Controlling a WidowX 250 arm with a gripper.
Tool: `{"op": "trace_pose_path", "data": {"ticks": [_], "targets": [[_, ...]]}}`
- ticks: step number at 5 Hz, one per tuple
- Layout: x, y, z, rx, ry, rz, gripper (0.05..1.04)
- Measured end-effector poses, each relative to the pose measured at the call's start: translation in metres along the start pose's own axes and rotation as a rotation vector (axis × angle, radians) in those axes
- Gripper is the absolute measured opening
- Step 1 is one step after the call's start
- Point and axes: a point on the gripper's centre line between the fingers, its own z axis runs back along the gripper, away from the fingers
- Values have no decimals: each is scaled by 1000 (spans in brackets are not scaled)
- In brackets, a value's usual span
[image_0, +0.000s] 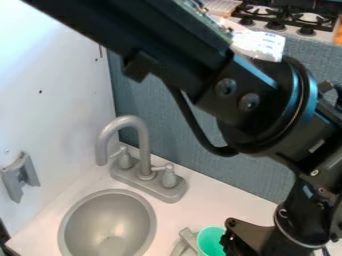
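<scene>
end effector (231, 243) at green cup (210, 241), not touching, sink (109, 217), faucet (145, 150)

bright light, glare on white wall (40, 60), sheen on black arm (180, 47)

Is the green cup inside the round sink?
No, the green cup is outside the sink, to the right of its rim in the picture.

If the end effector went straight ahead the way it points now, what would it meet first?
Most likely the counter or something on it, below the end effector; they do not touch yet, but depth is hard to judge here.
</scene>
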Motion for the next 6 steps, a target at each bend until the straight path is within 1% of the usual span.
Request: {"op": "trace_pose_path", "data": {"ticks": [1,2,3,4,5,6], "targets": [[-3,1,-8,17,25,0,1001],[0,27,-14,61,41,60,1001],[13,51,-17,85,26,112,1001],[26,70,-27,77,3,148,1001],[38,74,-56,37,14,130,1001],[55,66,-68,17,19,94,1001]]}}
